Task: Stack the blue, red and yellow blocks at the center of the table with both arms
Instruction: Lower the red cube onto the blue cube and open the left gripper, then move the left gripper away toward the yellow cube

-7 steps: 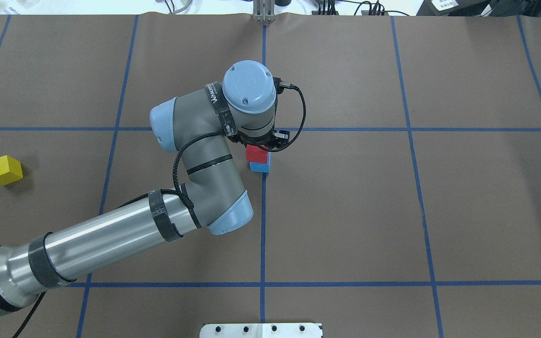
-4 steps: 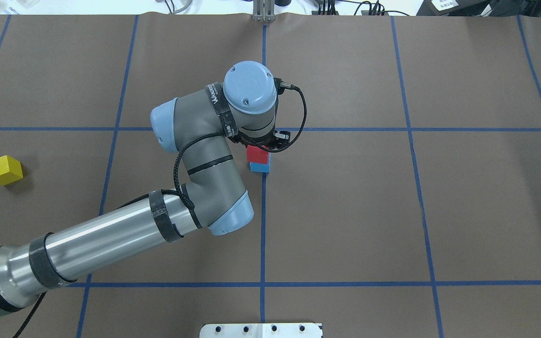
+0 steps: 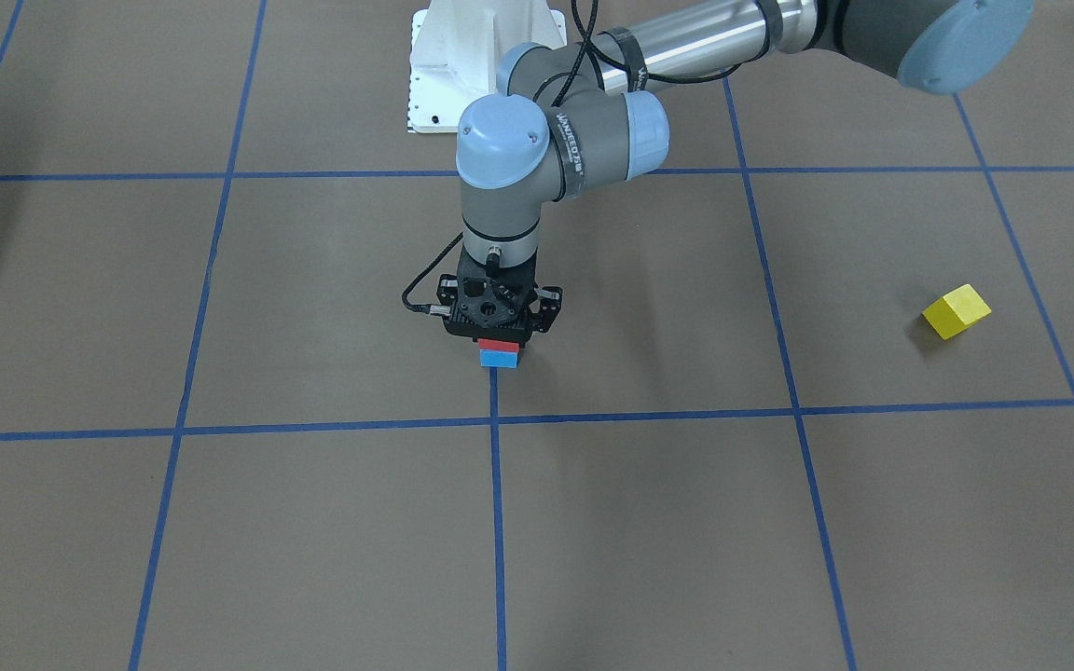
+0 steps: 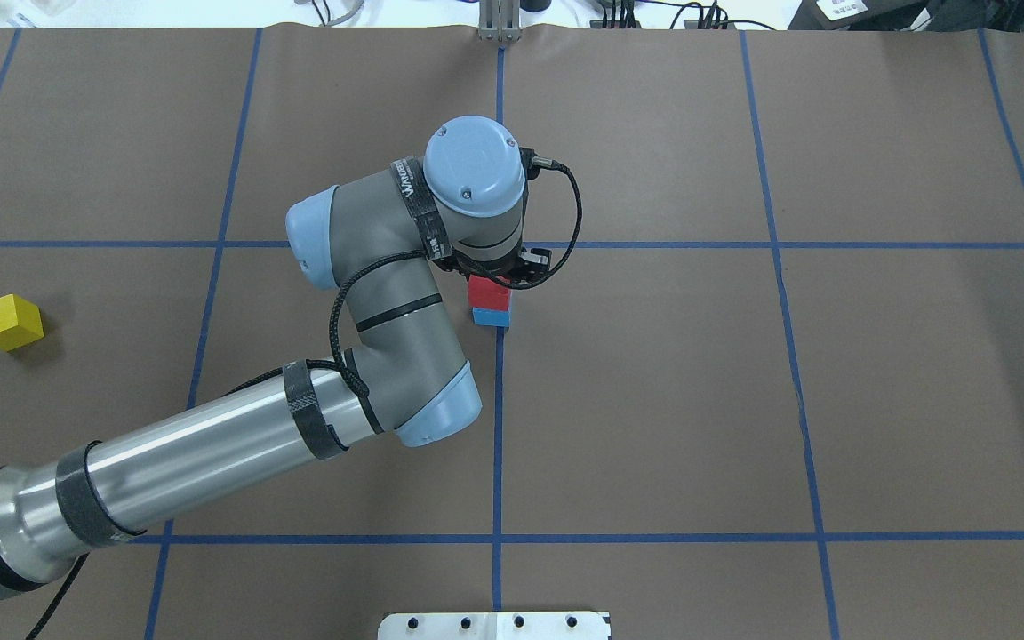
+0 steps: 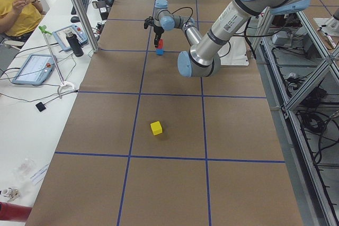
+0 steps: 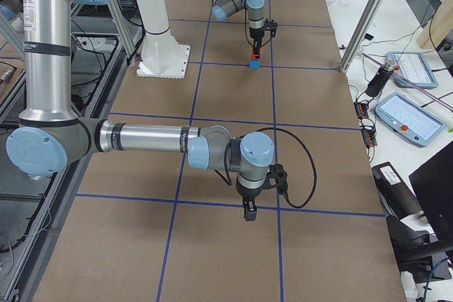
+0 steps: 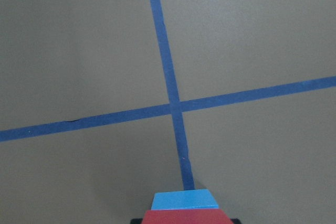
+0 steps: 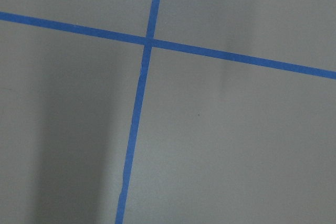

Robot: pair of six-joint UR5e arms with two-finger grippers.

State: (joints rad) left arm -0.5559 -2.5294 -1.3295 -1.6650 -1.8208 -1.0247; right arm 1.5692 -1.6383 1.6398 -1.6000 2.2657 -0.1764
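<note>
Red block seated on blue block at table centre, left gripper over it.
Jaws closed: pinching the red block. Part them evenly, lift straight up; yellow block waits at 9 o'clock.

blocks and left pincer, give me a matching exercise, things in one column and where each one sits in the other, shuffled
Things
1. red block
2. blue block
3. yellow block
4. left pincer

Places
A. on the table, under another block
B. at the end of the arm, down at the top block of the pair
C. resting on top of another block
D. alone on the table, far off to the robot's left

Pairs: 1-C, 2-A, 3-D, 4-B
</note>
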